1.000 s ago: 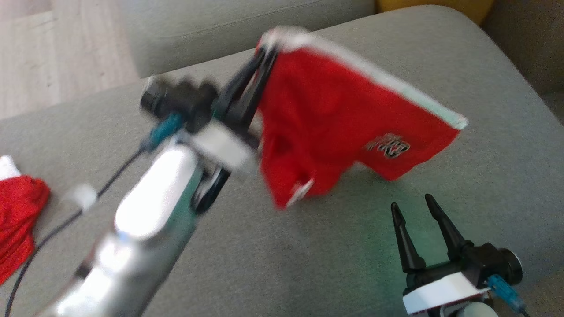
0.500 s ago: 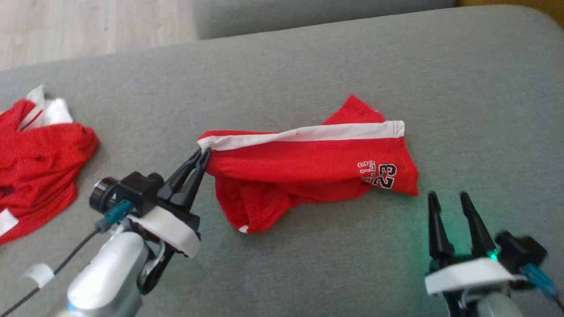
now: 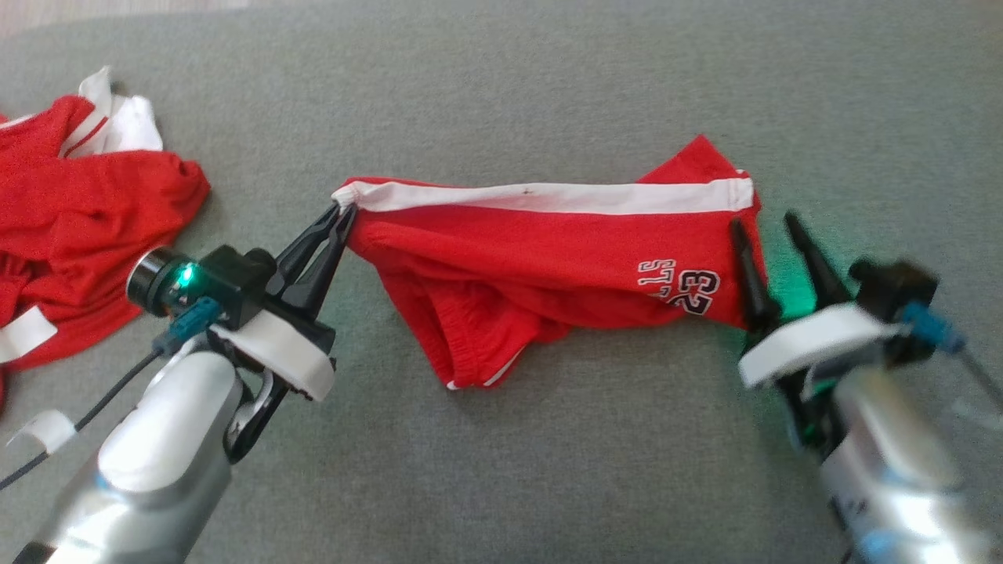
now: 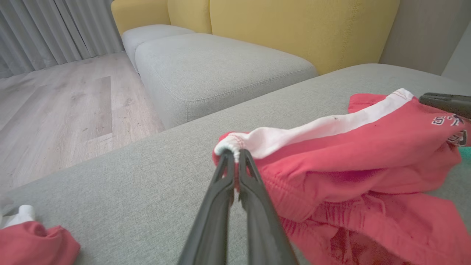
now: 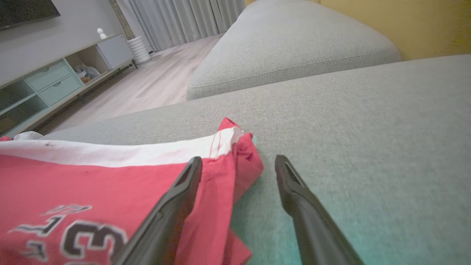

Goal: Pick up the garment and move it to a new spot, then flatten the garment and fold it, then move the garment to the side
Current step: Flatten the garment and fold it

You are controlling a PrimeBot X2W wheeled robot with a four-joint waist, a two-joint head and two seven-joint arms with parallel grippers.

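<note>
Clothes (image 3: 78,204) in red and white lie in a heap at the left side of the grey sofa cushion (image 3: 548,70). Next comes the left claw (image 3: 342,210). Its two dark fingers are squeezed tight together. They pinch the left corner of the red shorts (image 3: 533,251), right where the white stripe (image 3: 548,197) ends. That corner sits a little up off the cushion.

The shorts stretch sideways across the middle of the cushion, well back from its far edge. The white stripe runs along their far side. Their near side is bunched up, and a crumpled lump sags toward the near edge. Close to the right end are some printed letters and the number 23 (image 3: 693,288).

Last is the right claw (image 3: 762,220), at the right end of the shorts. Its fingers stand wide apart and hold nothing. One finger is over the red cloth by its right edge. The other is over bare cushion just beside it. I cannot tell if the first finger touches the cloth. A green glow (image 3: 783,294) lies on the cushion by this claw.
</note>
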